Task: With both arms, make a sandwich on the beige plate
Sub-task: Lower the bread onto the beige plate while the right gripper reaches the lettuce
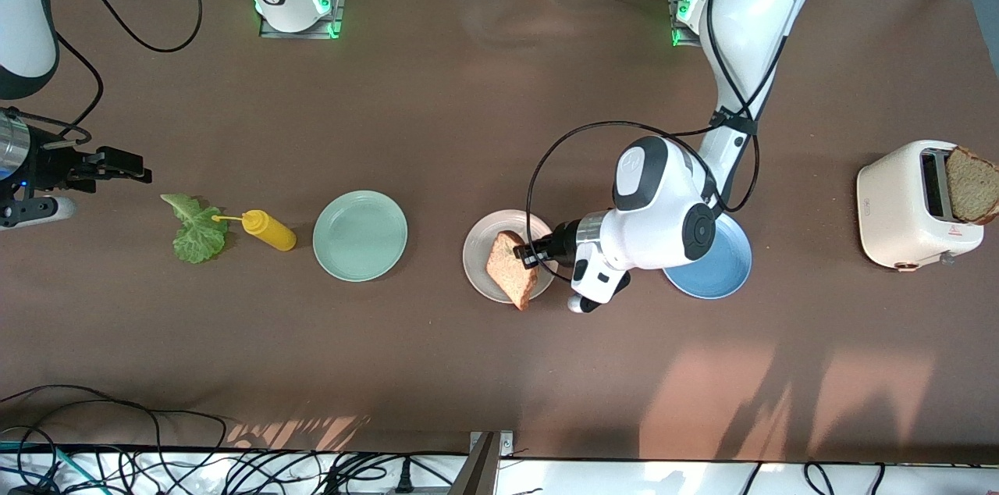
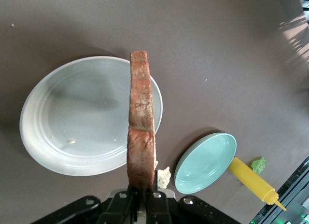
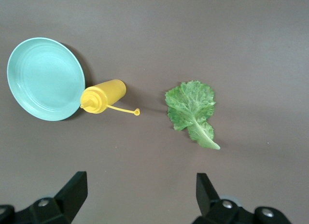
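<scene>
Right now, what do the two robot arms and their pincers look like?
Both arms are white, rounded and jointed, with dark grey joint sections and black cables looped along them. The left arm carries a round logo on its wrist housing. The left pincer and the right pincer are black, each with two fingers. Green lights glow at both bases.

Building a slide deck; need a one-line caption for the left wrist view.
Left gripper holds a bread slice edge-on above the beige plate, mint-green plate and mustard bottle beside.
</scene>
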You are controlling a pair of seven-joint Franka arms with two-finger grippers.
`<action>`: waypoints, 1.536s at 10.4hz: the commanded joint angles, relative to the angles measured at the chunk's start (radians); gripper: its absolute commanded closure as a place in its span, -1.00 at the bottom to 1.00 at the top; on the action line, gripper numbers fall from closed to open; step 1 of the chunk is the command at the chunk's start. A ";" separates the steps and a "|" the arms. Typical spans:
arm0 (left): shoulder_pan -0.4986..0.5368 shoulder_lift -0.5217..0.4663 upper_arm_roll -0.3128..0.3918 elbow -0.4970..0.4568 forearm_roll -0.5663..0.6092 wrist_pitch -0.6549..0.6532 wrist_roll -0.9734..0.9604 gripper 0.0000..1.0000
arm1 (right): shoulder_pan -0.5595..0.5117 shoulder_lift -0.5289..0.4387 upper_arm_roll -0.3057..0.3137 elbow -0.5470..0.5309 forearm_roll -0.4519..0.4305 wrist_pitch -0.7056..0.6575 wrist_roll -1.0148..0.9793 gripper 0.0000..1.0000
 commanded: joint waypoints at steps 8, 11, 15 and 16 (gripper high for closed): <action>-0.054 0.039 0.016 -0.001 -0.036 0.058 0.016 1.00 | -0.009 0.065 0.004 0.024 0.005 -0.062 0.192 -1.00; -0.054 0.041 0.016 -0.001 -0.029 0.057 0.019 1.00 | -0.009 0.093 0.004 0.025 0.005 -0.057 0.206 -1.00; -0.039 0.033 0.025 -0.014 -0.024 -0.017 0.014 0.01 | -0.009 0.177 0.003 0.031 0.004 0.021 0.208 -1.00; -0.027 0.032 0.028 -0.014 0.009 -0.073 0.014 -0.25 | -0.009 0.177 0.003 0.031 0.004 0.022 0.205 -1.00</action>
